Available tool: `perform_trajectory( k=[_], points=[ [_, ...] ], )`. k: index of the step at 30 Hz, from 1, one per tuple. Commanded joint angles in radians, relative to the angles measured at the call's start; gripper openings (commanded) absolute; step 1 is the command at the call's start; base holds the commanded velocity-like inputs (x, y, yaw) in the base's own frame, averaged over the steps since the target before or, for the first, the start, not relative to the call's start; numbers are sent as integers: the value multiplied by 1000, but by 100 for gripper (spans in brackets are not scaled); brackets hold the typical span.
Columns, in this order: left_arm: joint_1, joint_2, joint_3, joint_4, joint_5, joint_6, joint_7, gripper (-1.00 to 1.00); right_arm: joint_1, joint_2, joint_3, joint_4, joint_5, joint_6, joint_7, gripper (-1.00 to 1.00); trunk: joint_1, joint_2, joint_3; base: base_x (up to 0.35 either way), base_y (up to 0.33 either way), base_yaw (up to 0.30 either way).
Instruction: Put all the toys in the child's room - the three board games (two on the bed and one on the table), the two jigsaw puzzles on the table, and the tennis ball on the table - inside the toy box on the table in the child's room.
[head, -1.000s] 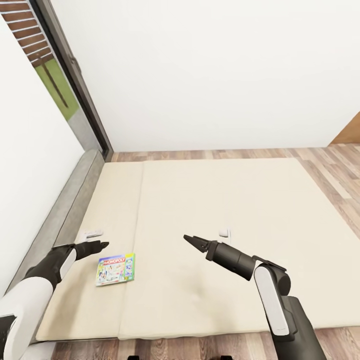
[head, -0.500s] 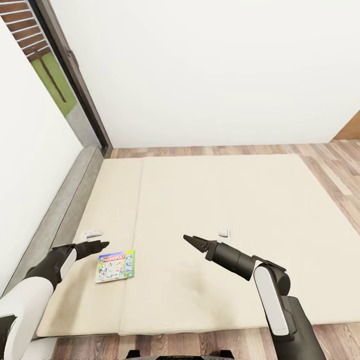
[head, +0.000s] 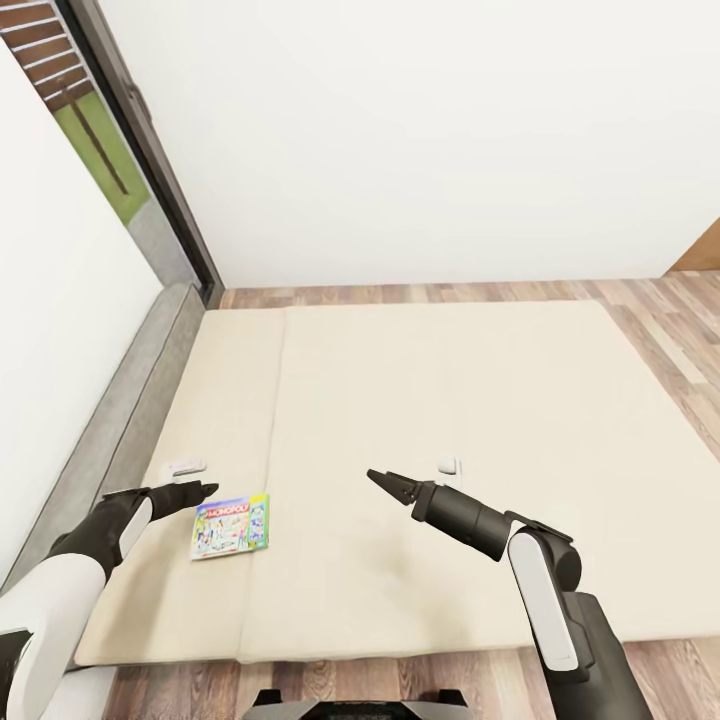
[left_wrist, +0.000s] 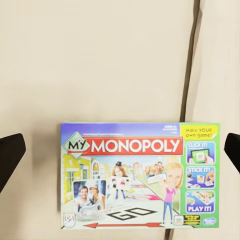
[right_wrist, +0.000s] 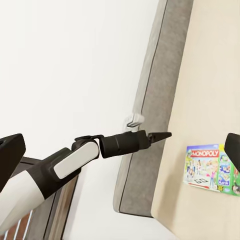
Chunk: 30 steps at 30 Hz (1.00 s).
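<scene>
One board game (head: 231, 526), a white and green Monopoly box with a red logo, lies flat on the cream bed (head: 420, 400), straddling the seam between the two mattress halves. My left gripper (head: 203, 490) hovers just beside it on the grey-frame side. The left wrist view looks straight down on the box (left_wrist: 140, 175), with one dark fingertip (left_wrist: 10, 152) at each side, wide apart and holding nothing. My right gripper (head: 386, 481) hangs open over the middle of the mattress, well away from the box. The right wrist view takes in the left gripper (right_wrist: 159, 135) and the box (right_wrist: 210, 170).
The grey bed frame (head: 130, 420) runs along the white wall at left, with a dark-framed window (head: 130, 150) behind it. Two small white items (head: 186, 465) (head: 449, 465) are mounted on my grippers. Wood plank floor (head: 660, 330) borders the bed at the far and right sides.
The whole picture has slid up slightly and the robot's base now shows at the bottom edge, so the camera has moved. Both arms and the game box keep their places.
</scene>
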Motion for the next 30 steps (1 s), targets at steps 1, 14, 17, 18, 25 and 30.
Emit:
perform_trajectory(
  k=[1, 14, 17, 18, 25, 30],
  points=[
    [0, 0, 5, -1, 7, 10, -4, 100, -1, 1, -2, 0, 0, 6, 4, 100, 0, -2, -3, 0, 0, 0],
    [-2, 12, 3, -2, 4, 18, -173, 100, -1, 1, -2, 0, 0, 6, 3, 100, 0, -2, -25, 0, 0, 0],
    [-2, 20, 3, -2, 5, 18, -199, 100, -1, 1, -2, 1, 0, 6, 4, 100, 0, -2, -30, 0, 0, 0],
    [-2, 22, 3, -3, 5, 19, -203, 100, -1, 0, -2, 1, 0, 6, 4, 100, 0, -2, -31, 0, 0, 0],
    [-2, 46, 5, -4, 5, 20, -222, 100, -1, 0, -2, 1, 0, 6, 4, 100, 0, -2, -43, 0, 0, 0],
    [-2, 62, 13, -5, 5, 20, -236, 100, -1, 0, -2, 0, 0, 6, 4, 100, 0, -2, -51, 0, 0, 0]
  ],
)
